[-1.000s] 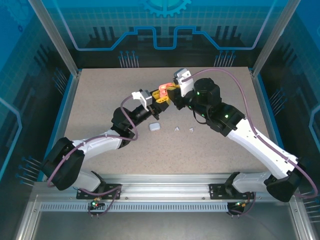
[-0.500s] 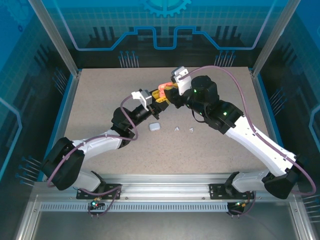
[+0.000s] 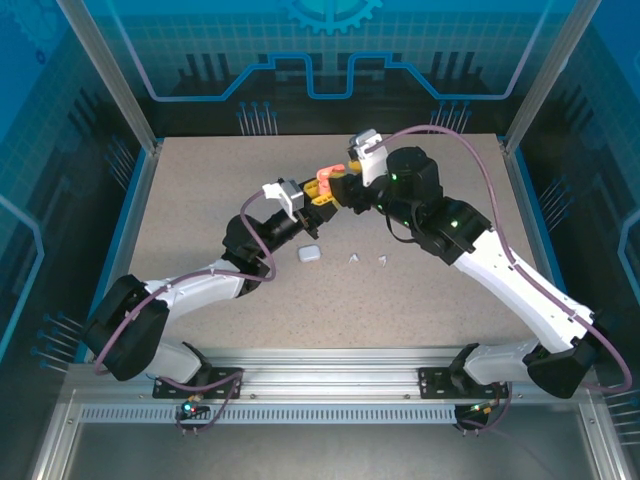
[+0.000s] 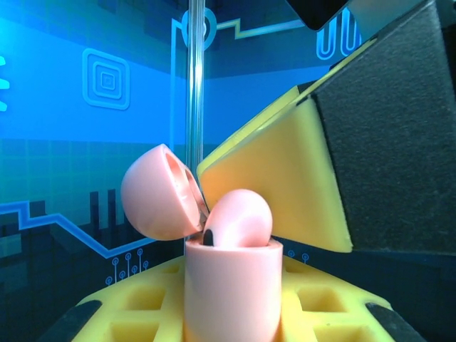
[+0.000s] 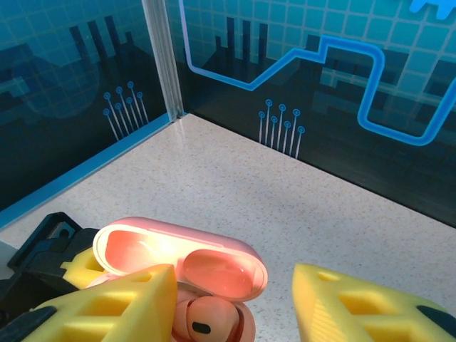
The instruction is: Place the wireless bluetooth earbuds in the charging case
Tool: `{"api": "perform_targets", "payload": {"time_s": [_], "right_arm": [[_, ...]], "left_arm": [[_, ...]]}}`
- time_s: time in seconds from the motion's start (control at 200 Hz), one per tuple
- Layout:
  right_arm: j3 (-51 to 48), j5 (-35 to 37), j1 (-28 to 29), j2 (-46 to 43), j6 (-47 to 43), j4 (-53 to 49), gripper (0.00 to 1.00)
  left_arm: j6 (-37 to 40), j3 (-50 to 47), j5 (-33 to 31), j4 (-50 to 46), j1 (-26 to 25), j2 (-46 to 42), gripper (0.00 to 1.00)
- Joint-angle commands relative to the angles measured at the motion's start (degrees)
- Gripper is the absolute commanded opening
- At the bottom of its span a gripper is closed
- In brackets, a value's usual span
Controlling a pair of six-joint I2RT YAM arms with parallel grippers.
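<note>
Pink earbud: seated in the open pink case, its rounded top poking above the rim.
Case position: over the far middle of the table, between the two grippers.
Lid: swung back, hollow side showing.
Left gripper: closed on the case's body, a yellow finger on each side, holding it upright.
Right gripper: jaws well apart and gripping nothing. It hangs just over the case, with one yellow finger beside the lid and the other clear of it.
White earbuds: two lie loose on the table, near each other but apart, nearer than the grippers.
White case: on the table just left of the white earbuds.
</note>
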Motion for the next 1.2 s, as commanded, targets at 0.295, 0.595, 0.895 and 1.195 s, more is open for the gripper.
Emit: {"api": "perform_targets", "payload": {"time_s": [0.295, 0.595, 0.895, 1.195], "right_arm": [[2.85, -8.73, -3.22, -1.45, 6.74, -0.38, 0.54], [1.92, -10.8, -5.77, -1.88, 9.6, -0.18, 0.54], [5.64, -17.53, -9.56, -1.84, 15.22, 1.04, 0.59], [30.59, -20.71, -13.75, 18.06, 14.65, -20.03, 0.56]], "left_arm": [[1.16, 0.23, 0.87, 2.3, -0.84, -1.05, 0.0], [1.26, 0.08, 0.68, 2.36, -0.9, -1.27, 0.0], [1.39, -0.45, 0.47, 2.14, -0.81, -1.01, 0.0], [1.22, -0.1, 1.23, 1.19, -0.83, -0.21, 0.0]]}}
